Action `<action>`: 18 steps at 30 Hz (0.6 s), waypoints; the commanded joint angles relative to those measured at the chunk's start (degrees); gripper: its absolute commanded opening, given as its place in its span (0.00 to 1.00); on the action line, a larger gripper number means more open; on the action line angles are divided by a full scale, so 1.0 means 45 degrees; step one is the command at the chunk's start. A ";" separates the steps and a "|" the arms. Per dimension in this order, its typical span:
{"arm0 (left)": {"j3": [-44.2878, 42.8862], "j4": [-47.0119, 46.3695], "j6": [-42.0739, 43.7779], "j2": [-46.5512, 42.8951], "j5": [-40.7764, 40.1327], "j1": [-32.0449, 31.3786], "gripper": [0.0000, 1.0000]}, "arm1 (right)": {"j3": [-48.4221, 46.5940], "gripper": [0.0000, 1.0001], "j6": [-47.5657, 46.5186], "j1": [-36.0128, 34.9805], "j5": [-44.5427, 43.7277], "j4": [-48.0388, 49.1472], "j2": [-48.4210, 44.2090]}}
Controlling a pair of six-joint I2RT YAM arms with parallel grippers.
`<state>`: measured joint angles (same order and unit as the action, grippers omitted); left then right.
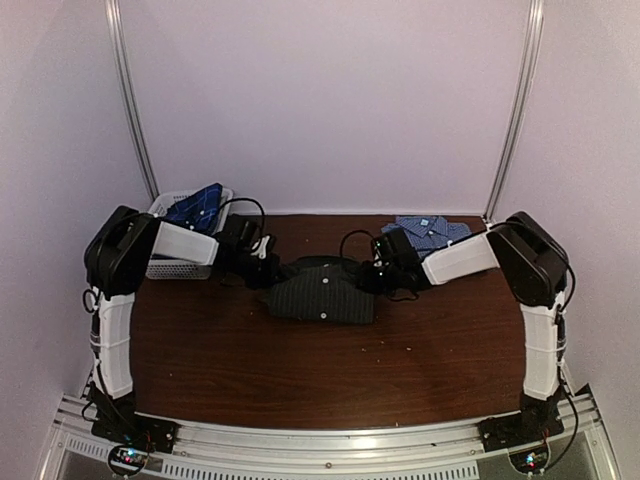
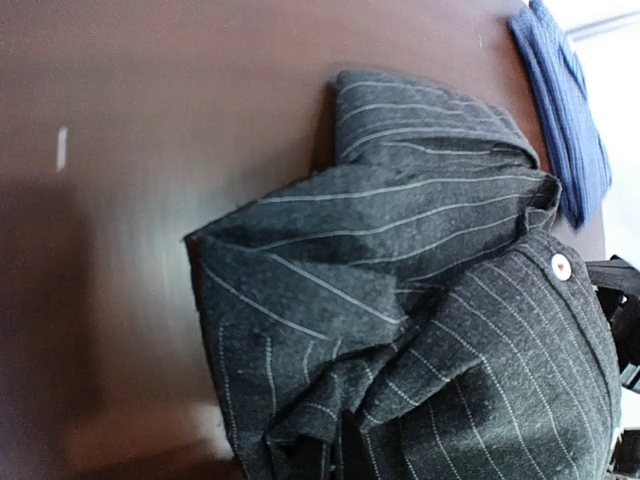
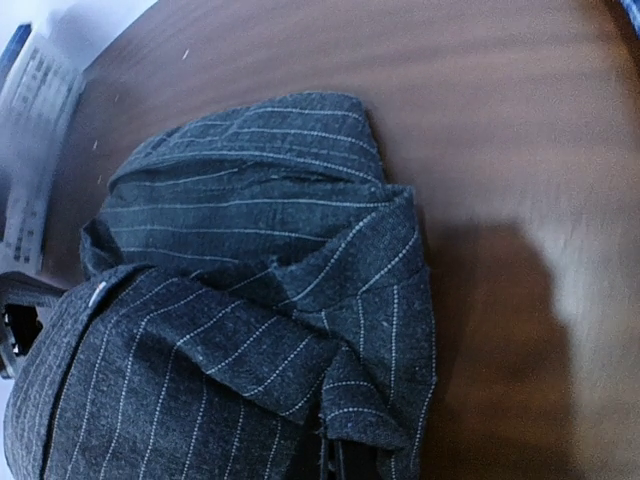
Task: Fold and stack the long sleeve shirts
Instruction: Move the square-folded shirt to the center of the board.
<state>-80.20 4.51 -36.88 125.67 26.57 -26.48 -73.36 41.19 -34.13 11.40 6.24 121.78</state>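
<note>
Left claw (image 1: 265,268): jaws together, clamped on a bunched fold of the pinstripe shirt (image 1: 322,295) at its left end. The fingers are mostly buried in cloth in the left wrist view, with the fabric pulled up toward the lens. Right claw (image 1: 383,272): same, pinched shut on the shirt's right end, cloth gathered up at the bottom of its wrist view.

Key relation: the shirt lies directly between the two claws, one on each end. Its long axis runs left-right across the table (image 1: 300,370), in line with the claws. Neither arm is nearer, the reach looks about even. The shirt sits mid-table, slightly toward the far side.

Orientation: the collar is at the far edge, pointing away from the arm bases. The button line runs near-far, across the long axis. One pale button (image 2: 561,266) shows in the left wrist view. The shirt is part-folded and lumpy, not flat.

Outward: the check shirt (image 1: 430,232) lies folded at far right, just behind the right claw and apart from the pinstripe. The plaid shirt (image 1: 197,207) sits in the basket (image 1: 172,266) at far left, behind the left arm.

Judgement: a two-ended grip suits bringing the ends in or lifting. The likely stack spot is the check shirt, on the right arm's side.
</note>
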 commanded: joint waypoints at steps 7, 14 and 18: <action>0.8053 -0.0658 -0.1154 -0.7570 -0.1024 -0.2241 0.00 | 0.6191 0.00 0.2043 -0.4089 -0.1258 -0.0164 -0.5491; 0.9330 0.0629 -0.1380 -1.0891 -0.1858 -0.2416 0.00 | 0.6088 0.00 0.2471 -0.4894 -0.3209 -0.1668 -0.8098; 0.8814 0.0872 -0.1104 -1.0866 -0.2092 -0.2335 0.00 | 0.5688 0.00 0.2242 -0.4864 -0.3539 -0.1783 -0.8259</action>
<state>-38.11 7.57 -42.59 76.79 19.86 -37.54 -45.45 51.13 -56.25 0.97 0.54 85.21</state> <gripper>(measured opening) 0.015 0.009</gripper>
